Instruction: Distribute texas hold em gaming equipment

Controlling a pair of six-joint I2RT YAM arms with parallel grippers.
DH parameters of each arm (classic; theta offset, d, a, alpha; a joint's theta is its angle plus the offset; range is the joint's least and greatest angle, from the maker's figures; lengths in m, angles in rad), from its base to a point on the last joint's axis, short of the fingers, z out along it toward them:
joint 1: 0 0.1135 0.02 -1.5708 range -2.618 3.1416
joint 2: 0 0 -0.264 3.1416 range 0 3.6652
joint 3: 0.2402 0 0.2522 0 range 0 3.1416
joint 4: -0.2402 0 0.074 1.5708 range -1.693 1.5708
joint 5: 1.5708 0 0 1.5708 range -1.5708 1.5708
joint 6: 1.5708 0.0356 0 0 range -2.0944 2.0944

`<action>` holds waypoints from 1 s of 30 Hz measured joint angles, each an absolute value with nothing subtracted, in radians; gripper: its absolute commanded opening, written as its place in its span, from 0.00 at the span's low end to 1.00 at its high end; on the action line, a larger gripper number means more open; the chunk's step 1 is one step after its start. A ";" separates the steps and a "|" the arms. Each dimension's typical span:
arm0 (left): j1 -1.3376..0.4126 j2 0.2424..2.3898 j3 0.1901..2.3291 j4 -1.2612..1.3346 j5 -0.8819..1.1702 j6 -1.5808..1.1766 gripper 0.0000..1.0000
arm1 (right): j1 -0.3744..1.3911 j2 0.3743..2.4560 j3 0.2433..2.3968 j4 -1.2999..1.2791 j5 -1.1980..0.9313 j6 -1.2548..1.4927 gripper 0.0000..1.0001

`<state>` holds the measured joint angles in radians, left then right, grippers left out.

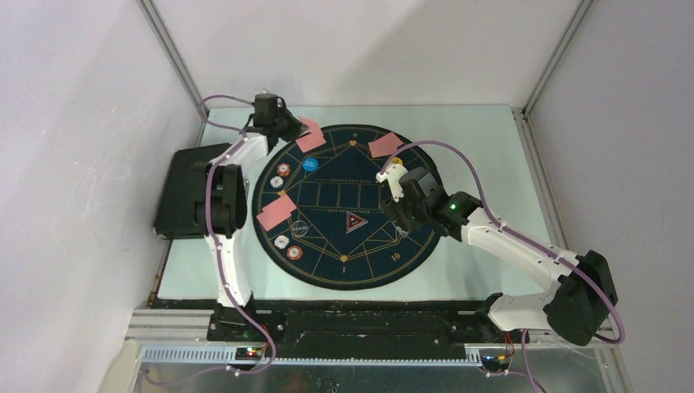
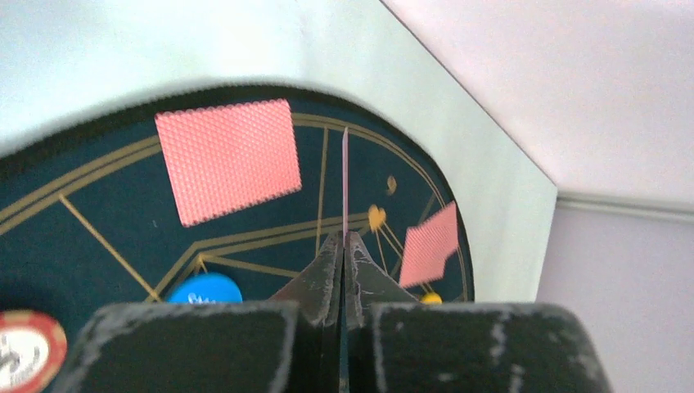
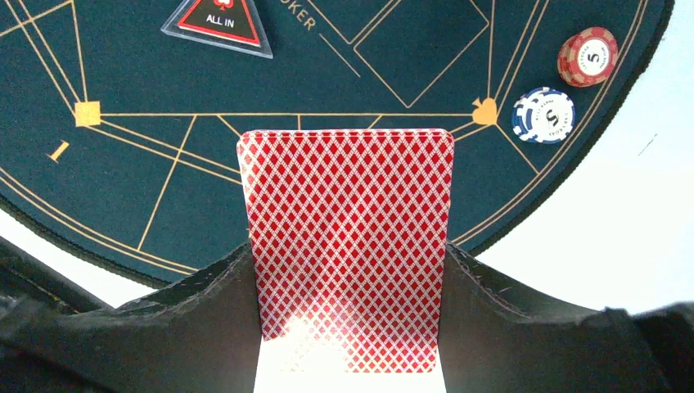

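Observation:
My left gripper (image 1: pixel 288 124) (image 2: pixel 344 237) is at the far left rim of the dark round mat (image 1: pixel 344 270), shut on a single playing card (image 2: pixel 345 176) seen edge-on. Just past it a pink-backed card (image 1: pixel 311 135) (image 2: pixel 225 160) lies on the mat. Two overlapping pairs lie at the far edge (image 1: pixel 385 145) (image 2: pixel 430 241) and on the left side (image 1: pixel 277 211). My right gripper (image 1: pixel 397 192) (image 3: pixel 348 254) hovers over the mat's right half, closed on a deck of cards (image 3: pixel 348 262) by its side edges. The red triangular token (image 1: pixel 355 221) (image 3: pixel 217 24) lies mid-mat.
Chips lie along the mat's left side: blue (image 1: pixel 310 164) (image 2: pixel 205 288), red-white (image 1: pixel 283 169) (image 2: pixel 24 348), and a pair near the front left (image 3: pixel 588 56) (image 3: pixel 543 115). A black rectangular case (image 1: pixel 184 192) stands off the mat's left edge, beside the left arm.

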<state>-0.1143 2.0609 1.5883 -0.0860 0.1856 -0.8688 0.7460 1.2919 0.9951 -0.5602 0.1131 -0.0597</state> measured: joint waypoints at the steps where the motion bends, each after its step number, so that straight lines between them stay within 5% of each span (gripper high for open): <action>1: -0.110 2.098 1.625 -0.091 0.180 -0.875 0.00 | 0.746 1.292 0.995 -0.558 0.113 -0.060 0.00; 9: -0.085 2.278 1.797 -0.197 0.133 -0.895 0.01 | 0.746 1.292 0.995 -0.555 0.121 -0.059 0.00; 13: -0.081 2.297 1.806 -0.237 0.133 -0.903 0.11 | 0.746 1.292 0.995 -0.555 0.127 -0.059 0.00; 16: -0.081 2.300 1.806 -0.261 0.133 -0.909 0.34 | 0.746 1.292 0.995 -0.555 0.130 -0.059 0.00; 19: -0.081 2.299 1.806 -0.279 0.130 -0.908 0.43 | 0.746 1.291 0.995 -0.555 0.133 -0.059 0.00; 27: -0.081 2.213 1.723 -0.332 0.090 -0.883 0.92 | 0.747 1.281 0.995 -0.556 0.136 -0.059 0.00; 30: -0.081 2.143 1.691 -0.351 0.081 -0.867 0.99 | 0.754 1.280 0.995 -0.558 0.137 -0.060 0.00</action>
